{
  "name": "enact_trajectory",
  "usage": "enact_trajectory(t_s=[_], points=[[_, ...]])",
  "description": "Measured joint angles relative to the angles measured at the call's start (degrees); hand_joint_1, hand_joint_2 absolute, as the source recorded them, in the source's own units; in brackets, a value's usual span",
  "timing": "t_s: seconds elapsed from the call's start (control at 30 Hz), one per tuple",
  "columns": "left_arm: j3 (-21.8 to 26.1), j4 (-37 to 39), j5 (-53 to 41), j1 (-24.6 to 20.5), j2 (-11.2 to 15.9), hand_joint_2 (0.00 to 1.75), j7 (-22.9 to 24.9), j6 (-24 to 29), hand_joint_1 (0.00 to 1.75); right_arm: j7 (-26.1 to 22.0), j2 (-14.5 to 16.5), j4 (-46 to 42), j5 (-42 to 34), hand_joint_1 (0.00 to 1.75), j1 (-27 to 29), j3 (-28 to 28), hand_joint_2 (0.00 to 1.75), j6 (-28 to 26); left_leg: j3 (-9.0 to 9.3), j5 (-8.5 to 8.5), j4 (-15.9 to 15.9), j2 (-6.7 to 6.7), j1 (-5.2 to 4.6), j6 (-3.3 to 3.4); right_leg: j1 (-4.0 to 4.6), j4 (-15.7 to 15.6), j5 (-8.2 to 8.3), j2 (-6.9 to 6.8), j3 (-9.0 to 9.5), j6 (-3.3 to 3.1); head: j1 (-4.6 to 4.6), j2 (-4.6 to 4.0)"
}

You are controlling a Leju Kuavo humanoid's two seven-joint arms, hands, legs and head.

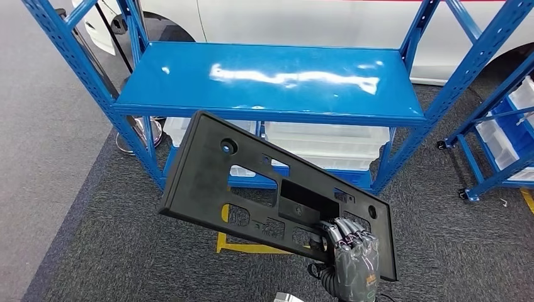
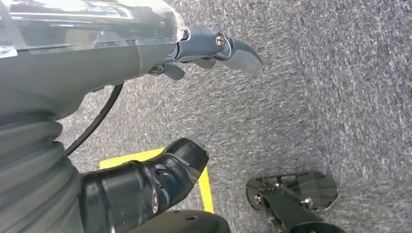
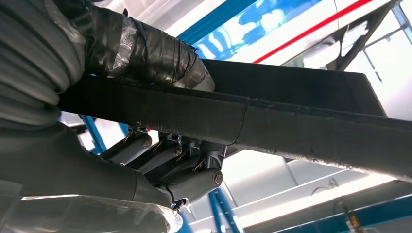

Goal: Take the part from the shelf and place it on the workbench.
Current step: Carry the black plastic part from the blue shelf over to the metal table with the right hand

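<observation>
Head view: one black part (image 1: 252, 182), a flat panel with cut-outs, is held tilted in front of the blue shelf (image 1: 271, 78), clear of it. The right hand (image 1: 352, 258) grips its near edge, fingers curled over the top; the arm is cut off below. Two white bins (image 1: 327, 141) sit half hidden under the shelf board.

Left wrist view: the left hand (image 2: 204, 53) hangs over grey carpet (image 2: 340, 73), fingers apart, holding nothing.

Right wrist view: the thumb (image 3: 145, 48) and fingers (image 3: 184, 160) clamp the part's edge from opposite faces.

White car (image 1: 302, 19) behind; white bins (image 1: 327, 148) below; grey carpet (image 1: 94, 251).
</observation>
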Motion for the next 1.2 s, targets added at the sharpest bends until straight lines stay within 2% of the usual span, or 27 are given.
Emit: enact_trajectory(t_s=[0.03, 0.1, 0.13, 0.17, 0.2, 0.23, 0.3, 0.33, 0.37, 0.43, 0.5, 0.53, 0.57, 0.63, 0.67, 0.7, 0.73, 0.77, 0.8, 0.87, 0.9, 0.97, 1.03, 1.07, 1.13, 1.17, 1.2], points=[[0.0, 0.0, 0.0, 0.0, 0.0, 1.75, 0.0, 0.0, 0.00, -0.2, 0.1, -0.1, -0.1, 1.75, 0.0, -0.1, 1.75, 0.0, -0.56, -1.42, 1.3, -0.06, 0.02, -0.29, -0.17, -0.2, 0.47, -0.11, -0.35, -0.48, -0.04, 0.00], [0.0, 0.0, 0.0, 0.1, 0.0, 1.75, 0.0, 0.0, 0.00, -0.5, 0.4, -0.2, -0.2, 1.75, 0.1, -0.3, 1.75, 0.0, -2.71, -6.30, 7.6, -0.14, 0.16, -0.84, -0.23, -0.2, 1.34, -0.29, -1.39, -1.14, -0.11, 0.00], [0.0, 0.0, 0.0, 0.1, 0.0, 1.75, 0.0, 0.0, 0.00, -0.6, 0.5, -0.2, -0.2, 1.75, 0.1, -0.4, 1.75, 0.0, -3.83, -8.41, 11.4, -0.14, 0.23, -1.04, -0.18, 0.0, 1.71, -0.35, -2.03, -1.25, -0.15, 0.00], [0.0, 0.0, 0.0, 0.1, 0.0, 1.75, 0.0, 0.0, 0.00, -0.6, 0.5, -0.2, -0.2, 1.75, 0.1, -0.4, 1.75, 0.0, -4.46, -9.56, 14.3, -0.14, 0.27, -1.22, -0.14, 0.2, 2.04, -0.40, -2.68, -1.25, -0.14, 0.00], [0.0, 0.0, 0.0, 0.1, 0.0, 1.75, 0.0, 0.0, 0.00, -0.6, 0.5, -0.2, -0.2, 1.75, 0.2, -0.5, 1.75, 0.0, -4.19, -9.45, 15.3, -0.13, 0.31, -1.32, -0.13, 0.4, 2.31, -0.43, -3.31, -1.20, -0.14, 0.00], [0.0, 0.0, 0.0, 0.1, 0.0, 1.75, 0.0, 0.0, 0.00, -0.6, 0.6, -0.2, -0.2, 1.75, 0.2, -0.5, 1.75, 0.0, -2.84, -8.35, 14.0, -0.13, 0.34, -1.35, -0.15, 0.8, 2.50, -0.44, -3.88, -1.12, -0.14, 0.00], [0.0, 0.0, 0.0, 0.1, 0.0, 1.75, 0.0, 0.0, 0.00, -0.6, 0.6, -0.3, -0.2, 1.75, 0.2, -0.6, 1.75, 0.0, 2.02, -5.63, 6.6, -0.16, 0.37, -1.15, -0.16, 1.4, 2.76, -0.42, -4.78, -0.87, -0.14, 0.00], [0.0, 0.0, 0.0, 0.0, 0.1, 1.75, 0.0, 0.0, 0.00, -0.6, 0.7, -0.3, -0.2, 1.75, 0.2, -0.6, 1.75, 0.0, 4.27, -4.91, 2.9, -0.22, 0.26, -0.91, -0.11, 1.8, 2.91, -0.41, -5.17, -0.65, -0.14, 0.00], [0.0, 0.0, 0.0, 0.0, 0.1, 1.75, -0.1, 0.0, 0.00, -0.6, 0.8, -0.3, -0.2, 1.75, 0.2, -0.6, 1.75, 0.0, 5.65, -4.60, 0.4, -0.28, 0.14, -0.62, -0.06, 2.0, 3.15, -0.41, -5.45, -0.33, -0.13, 0.00], [0.0, 0.0, 0.0, 0.1, 0.1, 1.75, -0.1, 0.0, 0.00, -0.6, 0.9, -0.4, -0.2, 1.75, 0.2, -0.7, 1.75, 0.0, 6.12, -4.41, -1.0, -0.38, -0.14, -0.06, 0.01, 2.0, 3.85, -0.42, -5.83, 0.44, -0.11, 0.00], [0.0, 0.0, 0.0, 0.1, 0.1, 1.75, -0.1, 0.0, 0.00, -0.7, 0.9, -0.4, -0.2, 1.75, 0.3, -0.7, 1.75, 0.0, 5.64, -3.61, -1.5, -0.21, 0.12, 0.72, 0.06, 2.1, 3.85, -0.33, -6.14, 1.16, -0.10, 0.00], [0.0, 0.0, 0.0, 0.1, 0.1, 1.75, -0.1, 0.0, 0.00, -0.9, 0.9, -0.5, -0.3, 1.75, 0.3, -0.8, 1.75, 0.0, 5.32, -3.09, -1.8, -0.09, 0.27, 1.25, 0.06, 3.1, 2.72, -0.23, -6.58, 1.44, -0.07, 0.00], [0.0, 0.0, -0.1, 0.0, 0.1, 1.75, -0.1, 0.0, 0.00, -1.3, 0.9, -0.6, -0.4, 1.75, 0.4, -1.0, 1.75, 0.0, 4.89, -2.56, -2.0, 0.04, 0.41, 1.72, 0.03, 5.2, 0.74, -0.13, -7.39, 1.67, -0.04, 0.00], [0.0, 0.0, -0.3, -0.1, 0.1, 1.75, -0.1, 0.0, 0.00, -2.3, 1.1, -0.8, -0.6, 1.75, 0.5, -1.4, 1.75, 0.0, 3.76, -1.71, -1.9, 0.16, 0.30, 2.24, -0.19, 12.0, -4.19, 0.00, -9.62, 2.01, -0.02, 0.00], [0.0, 0.0, -0.3, -0.1, 0.1, 1.75, -0.1, 0.0, 0.00, -2.6, 1.2, -0.8, -0.8, 1.75, 0.5, -1.7, 1.75, 0.0, 3.15, -1.34, -1.8, 0.19, 0.25, 2.28, -0.30, 15.2, -5.65, 0.02, -10.40, 2.16, -0.03, 0.00], [0.0, 0.0, -0.4, -0.1, 0.1, 1.75, -0.1, 0.0, 0.00, -2.7, 1.3, -0.8, -1.0, 1.75, 0.6, -1.8, 1.75, 0.0, 2.58, -1.00, -1.7, 0.21, 0.22, 2.23, -0.40, 16.9, -5.95, 0.02, -10.42, 2.27, -0.03, 0.00], [0.0, 0.0, -0.3, -0.1, 0.1, 1.75, -0.1, 0.0, 0.00, -2.5, 1.3, -0.8, -1.4, 1.75, 0.7, -1.9, 1.75, 0.0, 2.03, -0.73, -1.5, 0.20, 0.22, 2.15, -0.49, 16.6, -5.13, 0.02, -9.48, 2.32, -0.03, 0.00], [0.0, 0.0, -0.3, -0.1, 0.1, 1.75, -0.2, 0.0, 0.00, -2.2, 1.3, -0.8, -2.0, 1.75, 0.7, -2.0, 1.75, 0.0, 1.54, -0.52, -1.3, 0.18, 0.23, 2.02, -0.57, 14.0, -3.55, 0.01, -7.42, 2.28, -0.02, 0.00], [0.0, 0.0, -0.3, -0.1, 0.1, 1.75, -0.3, 0.0, 0.00, -1.8, 1.3, -0.8, -2.9, 1.75, 0.7, -2.0, 1.75, 0.0, 1.13, -0.36, -1.1, 0.15, 0.24, 1.86, -0.60, 9.9, -2.16, 0.01, -4.73, 2.13, -0.02, 0.00], [0.1, 0.0, -0.3, -0.1, 0.0, 1.75, -0.6, 0.0, 0.00, -1.6, 1.3, -0.8, -5.8, 1.75, 0.6, -1.9, 1.75, 0.0, 0.51, 0.02, -0.7, 0.10, 0.14, 1.33, -0.35, 2.7, -1.01, 0.06, -0.30, 1.67, -0.04, 0.00], [0.1, 0.0, -0.2, -0.1, 0.0, 1.75, -0.7, 0.0, 0.00, -1.7, 1.3, -0.7, -7.6, 1.75, 0.6, -1.9, 1.75, 0.0, 0.33, 0.28, -0.7, 0.10, 0.10, 0.97, -0.16, 0.9, -1.14, 0.09, 0.54, 1.42, -0.05, 0.00], [0.3, 0.0, 0.0, -0.1, 0.0, 1.75, -0.9, 0.0, 0.00, -2.2, 1.3, -0.7, -10.2, 1.75, 0.7, -2.0, 1.75, 0.0, 0.14, 0.84, -0.8, 0.13, 0.08, 0.19, -0.05, 0.2, -0.85, 0.16, 0.30, 0.76, -0.06, 0.00], [0.5, 0.0, 0.1, -0.1, 0.0, 1.75, -1.0, 0.0, 0.00, -2.6, 1.3, -0.7, -11.7, 1.75, 0.8, -2.0, 1.75, 0.0, -0.46, -0.19, 0.2, 0.04, 0.17, -0.45, -0.30, -0.2, -0.12, 0.19, -0.04, -0.14, -0.11, 0.00], [0.5, 0.0, 0.1, -0.1, 0.0, 1.75, -1.0, 0.0, 0.00, -2.7, 1.3, -0.7, -12.2, 1.75, 0.8, -2.0, 1.75, 0.0, -1.22, -1.80, 2.1, -0.01, 0.20, -0.71, -0.44, -0.4, 0.26, 0.21, -0.25, -0.59, -0.14, 0.00], [0.7, 0.0, 0.2, -0.1, 0.1, 1.75, -1.0, 0.0, 0.00, -2.7, 1.3, -0.7, -13.2, 1.75, 0.9, -2.0, 1.75, 0.0, -3.72, -6.26, 9.0, -0.07, 0.31, -1.13, -0.35, -0.4, 0.79, 0.33, -0.86, -1.07, -0.23, 0.00], [0.8, 0.0, 0.2, 0.0, 0.1, 1.75, -1.0, 0.0, 0.00, -2.8, 1.3, -0.7, -13.5, 1.75, 1.0, -2.0, 1.75, 0.0, -4.88, -7.87, 12.5, -0.07, 0.33, -1.29, -0.29, -0.3, 1.00, 0.50, -1.19, -1.15, -0.23, 0.00], [1.0, 0.0, 0.2, 0.0, 0.1, 1.75, -1.0, 0.0, 0.00, -2.9, 1.3, -0.7, -13.9, 1.75, 1.1, -2.1, 1.75, 0.0, -5.39, -8.42, 14.7, -0.07, 0.34, -1.38, -0.25, -0.2, 1.19, 0.77, -1.51, -1.15, -0.23, 0.00]])
